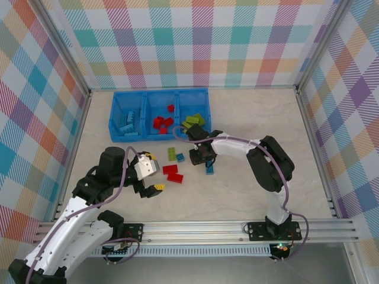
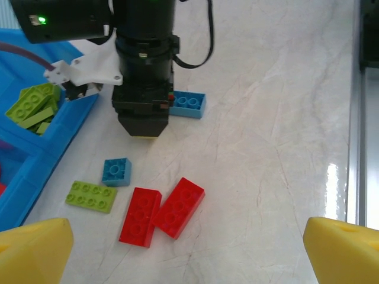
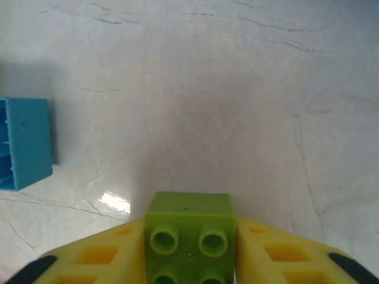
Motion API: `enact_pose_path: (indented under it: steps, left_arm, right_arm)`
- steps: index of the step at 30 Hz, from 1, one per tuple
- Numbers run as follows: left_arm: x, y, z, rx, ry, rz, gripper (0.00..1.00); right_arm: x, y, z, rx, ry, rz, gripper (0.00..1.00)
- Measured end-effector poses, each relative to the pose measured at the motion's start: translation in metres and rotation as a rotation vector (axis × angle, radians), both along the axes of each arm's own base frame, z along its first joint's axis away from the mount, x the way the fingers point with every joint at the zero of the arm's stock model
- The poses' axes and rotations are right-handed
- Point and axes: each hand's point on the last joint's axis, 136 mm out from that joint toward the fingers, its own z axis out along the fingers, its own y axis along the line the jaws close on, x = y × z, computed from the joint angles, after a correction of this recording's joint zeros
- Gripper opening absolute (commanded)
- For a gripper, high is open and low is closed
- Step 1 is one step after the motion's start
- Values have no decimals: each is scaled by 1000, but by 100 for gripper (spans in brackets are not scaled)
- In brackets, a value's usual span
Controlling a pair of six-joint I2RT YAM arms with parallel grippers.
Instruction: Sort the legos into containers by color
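Legos (image 1: 163,122) partly sorted: light blue, red and lime green heaps in the left, middle and right compartments of the blue tray (image 1: 112,121), upper centre of the top view. Loose on the table (image 2: 284,148), centre of that view: two red bricks (image 2: 142,213) touching side by side, a green plate (image 2: 92,196), a small blue brick (image 2: 116,171) and a longer blue brick (image 2: 188,105).

Right gripper (image 3: 189,234) clamped on a green brick (image 3: 189,210), low in the right wrist view, a little below the tray's right compartment in the top view. Left gripper (image 1: 155,172) wide open, holding nothing, near the red pair, lower left of centre.

Judged risks:
- Shallow pinch: brick caught only at the tips of the pads, part of it sticking out past them. Possible twist or drop on a quick lift or swing.
- Wrong bin: red compartment right beside the green one, so a release slightly too far left likely to spoil the sort.
- Tray wall: near rim between gripper and green heap. Too low a carry liable to knock the brick loose or shove the tray.
- Longer blue brick just beside the right gripper, easily nudged on departure.
- Arms close together mid-table. Reaching for the red pair now apt to end in a bump.
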Motion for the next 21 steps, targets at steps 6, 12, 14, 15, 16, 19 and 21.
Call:
enact_pose_path:
  steps: [6,12,14,15,16,19,21]
  left_arm:
    - [-5,-2,-5,-1,2,-34,100]
    - [11,-1,-2,-35,43,72,100]
    - [19,0,-4,-41,73,125,100]
    - [23,1,-6,-38,94,153,100]
    - [27,3,-9,-31,115,180,100]
    - [36,7,-18,-9,161,247,100]
    - [41,10,-22,-2,181,288,100]
  right_arm:
    - [3,3,37,57,-67,13,31]
    - [40,13,122,153,-330,35,31]
    - [66,17,141,156,-413,32,31]
    - [82,20,147,155,-448,26,32]
    - [97,23,150,153,-476,22,36]
    - [136,30,144,128,-521,18,45]
    - [154,32,132,102,-524,16,52]
